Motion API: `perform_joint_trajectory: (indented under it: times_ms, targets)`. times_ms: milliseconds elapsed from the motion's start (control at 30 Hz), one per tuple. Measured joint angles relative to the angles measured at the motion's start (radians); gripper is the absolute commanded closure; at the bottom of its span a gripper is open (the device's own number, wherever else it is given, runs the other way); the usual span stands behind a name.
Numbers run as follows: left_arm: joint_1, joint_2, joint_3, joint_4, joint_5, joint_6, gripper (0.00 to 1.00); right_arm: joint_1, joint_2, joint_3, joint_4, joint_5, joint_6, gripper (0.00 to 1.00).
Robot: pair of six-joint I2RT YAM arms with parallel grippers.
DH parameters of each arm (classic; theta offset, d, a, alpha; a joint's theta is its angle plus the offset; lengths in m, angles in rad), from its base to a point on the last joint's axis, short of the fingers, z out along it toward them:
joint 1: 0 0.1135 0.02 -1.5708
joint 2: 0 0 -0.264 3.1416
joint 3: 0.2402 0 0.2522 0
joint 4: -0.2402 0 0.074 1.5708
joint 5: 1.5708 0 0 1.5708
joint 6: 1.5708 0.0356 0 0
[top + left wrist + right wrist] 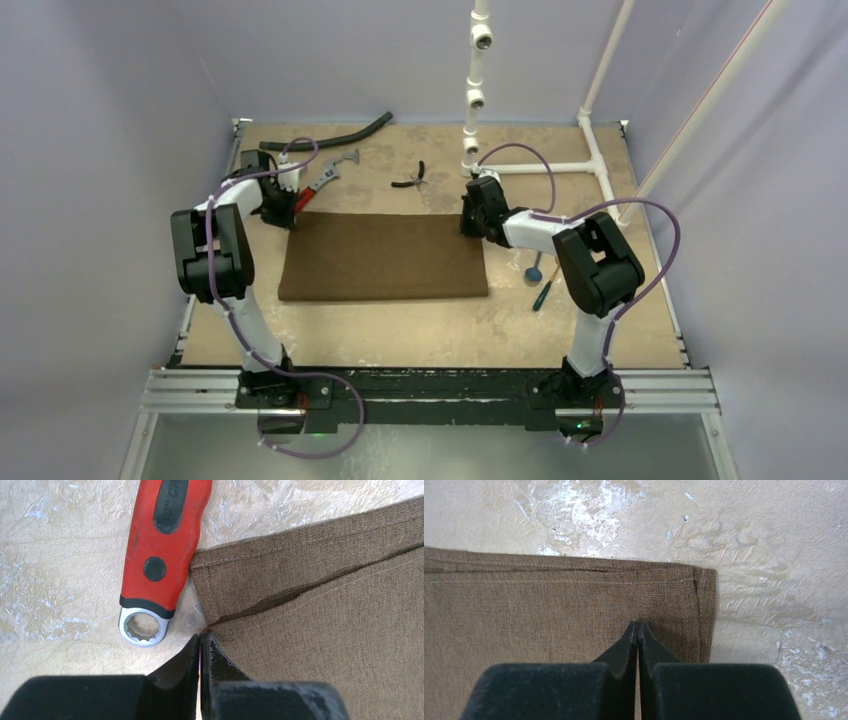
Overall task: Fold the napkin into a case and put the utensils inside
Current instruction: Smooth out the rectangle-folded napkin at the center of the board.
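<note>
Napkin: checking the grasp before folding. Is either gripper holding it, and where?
Unclear: left gripper and right gripper are shut at far corners of the napkin, but pinched cloth cannot be seen.

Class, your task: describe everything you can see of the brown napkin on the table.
The napkin is dark brown woven cloth with stitched hems, lying flat as a wide rectangle mid-table. Offset edges at its far corners show it is doubled. The red wrench handle lies against its far left corner. The left gripper and right gripper meet those far corners with fingers closed; whether they pinch cloth is unclear.
</note>
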Motion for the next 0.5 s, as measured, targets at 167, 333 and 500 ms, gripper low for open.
perform_joint_trajectory:
  times_ms: [167, 333, 500]
  targets:
    - [0.000, -0.001, 0.001, -0.005, 0.015, -0.003, 1.00, 0.000, 0.000, 0.000, 0.000, 0.000, 0.000, 1.00]
    - [0.000, -0.024, 0.001, -0.017, 0.019, -0.010, 1.00, 0.000, -0.006, 0.000, 0.000, 0.000, 0.001, 1.00]
    - [0.000, -0.088, 0.001, -0.026, 0.019, -0.010, 1.00, 0.000, -0.021, 0.000, -0.001, 0.000, 0.004, 1.00]
